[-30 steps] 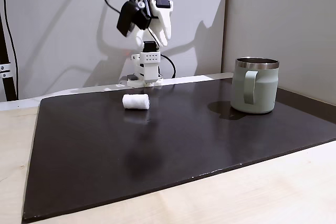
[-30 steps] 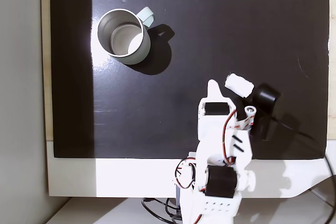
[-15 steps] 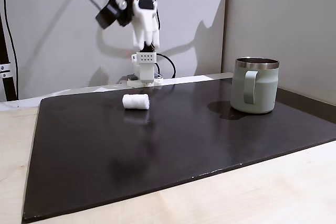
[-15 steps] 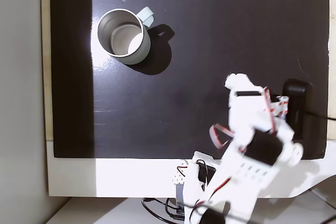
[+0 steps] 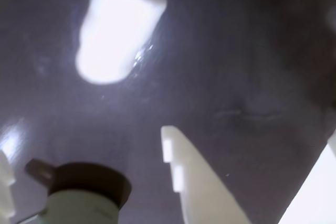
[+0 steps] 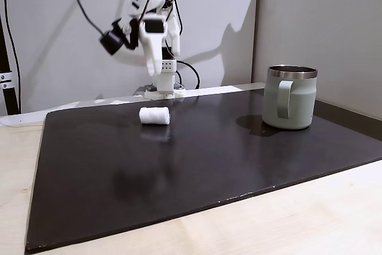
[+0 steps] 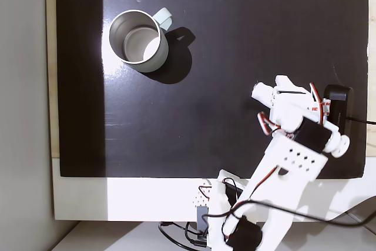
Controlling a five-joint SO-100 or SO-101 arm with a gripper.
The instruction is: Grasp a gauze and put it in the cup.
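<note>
Nearest the lens in the low fixed view lies the pale wooden table [image 6: 334,219], and on it a large black mat [image 6: 197,159]. On the mat at about 11 o'clock from its middle rests the gauze [image 6: 154,116], a small white roll lying on its side, touching nothing else. Well apart from it, toward 3 o'clock, stands the cup [image 6: 290,97], upright, its loop handle turned toward the camera. Farthest back, at 12 o'clock above the gauze, the white arm hangs the claw [image 6: 153,64] in the air, tips pointing down, clear of the roll.

In the fixed view from above, the cup [image 7: 136,40] stands at 10 o'clock on the mat [image 7: 235,39] with its mouth open, and the claw [image 7: 281,85] partly covers the gauze [image 7: 261,92] at 4 o'clock.

In the wrist view the gauze [image 5: 118,27] shows as a blurred white shape at 11 o'clock, with one white finger [image 5: 197,184] at 6 o'clock; the claw is partly open.
</note>
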